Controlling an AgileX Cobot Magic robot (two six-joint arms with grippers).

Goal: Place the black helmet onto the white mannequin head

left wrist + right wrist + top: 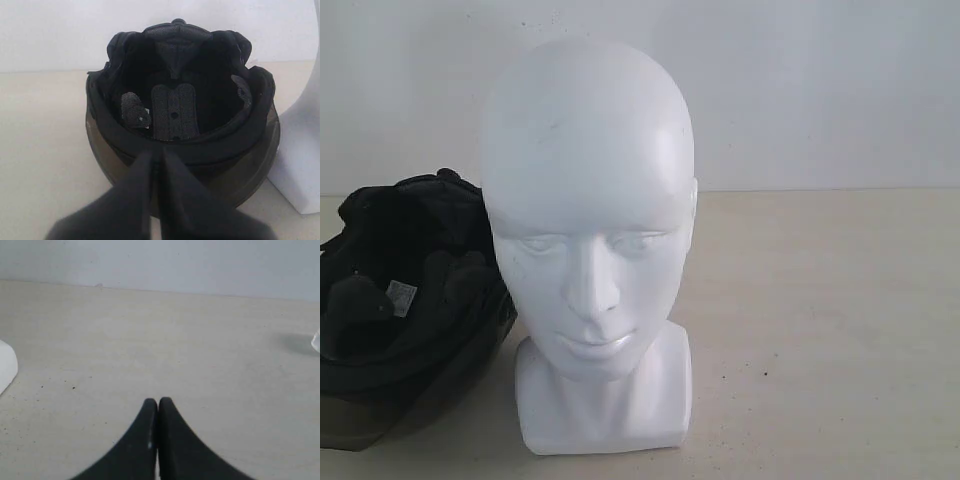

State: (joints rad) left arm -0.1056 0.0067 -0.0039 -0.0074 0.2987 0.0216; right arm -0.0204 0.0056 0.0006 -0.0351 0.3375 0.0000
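Two grippers, both with nothing held. The right gripper point(158, 402) has its jaws pressed flat together over bare table point(210, 340), well apart from the work. The left gripper point(157, 159) has its jaws meeting likewise with no gap, tips aimed at the near rim of the black helmet point(175, 112); whether they touch it cannot be told. The helmet lies on the table with its opening turned up and outward, padded lining exposed, the tinted visor point(262, 145) wrapping the lower edge and a white label point(401, 296) inside. Just beside it, on its right in the exterior view, stands the white mannequin head point(585, 190), upright on its neck base, crown bare. A plain wall lies behind. Judged step: approach, helmet not yet gripped. The next move calls for the left jaws to part and take the rim, then for the helmet to be lifted, turned opening-down and lowered over the crown without toppling the head.
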